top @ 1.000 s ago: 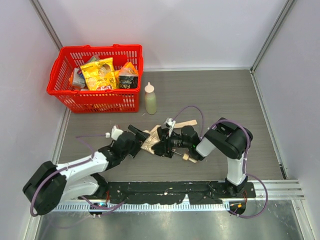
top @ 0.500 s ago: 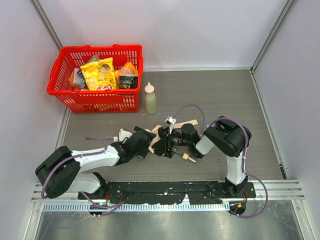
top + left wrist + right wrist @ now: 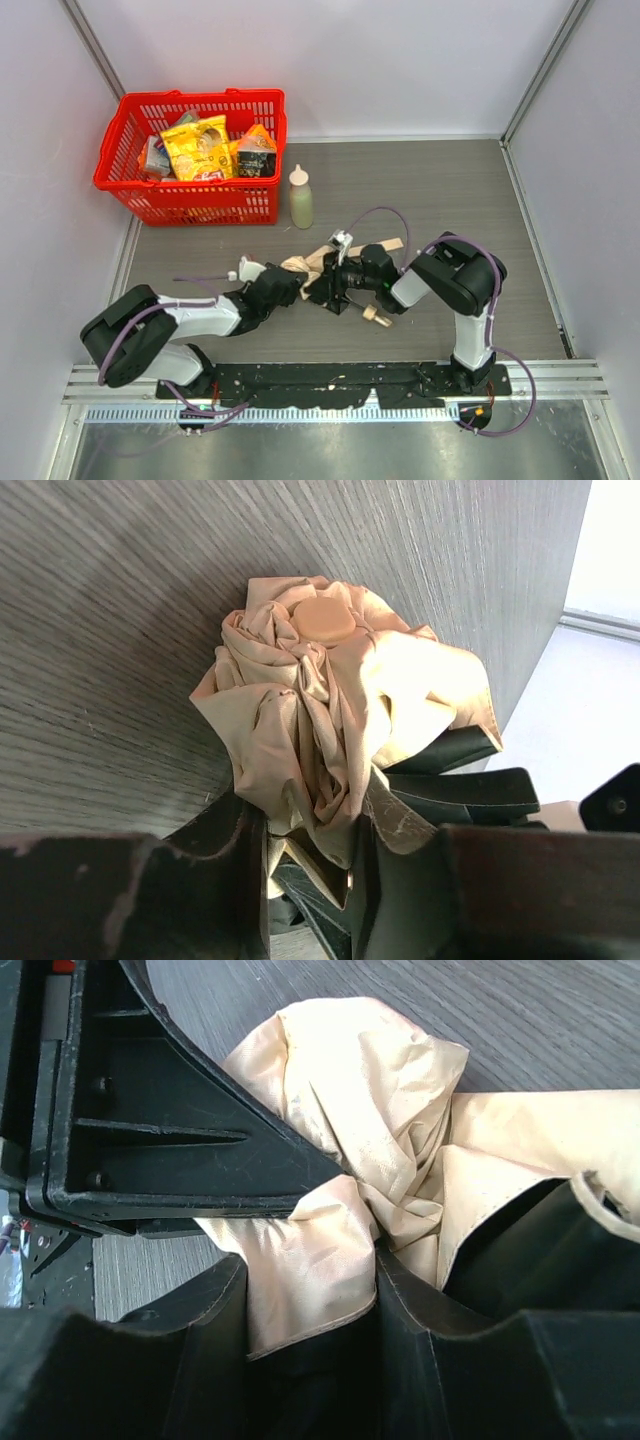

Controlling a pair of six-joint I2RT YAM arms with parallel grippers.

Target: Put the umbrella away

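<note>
Beige fabric compact umbrella (image 3: pixel 312 262) lies crumpled on the grey wood-grain table (image 3: pixel 450 190), near its front middle, between the two arms. The left gripper (image 3: pixel 288 288) is nearly closed, its fingers pinching a bunched fold of the cloth below the round tan cap (image 3: pixel 322 620). The right gripper (image 3: pixel 326 284), roughly half open, clamps another fold from the opposite side. A pale green squeeze bottle (image 3: pixel 300 200) stands upright well behind, just beside a red plastic basket (image 3: pixel 200 205) holding packets.
</note>
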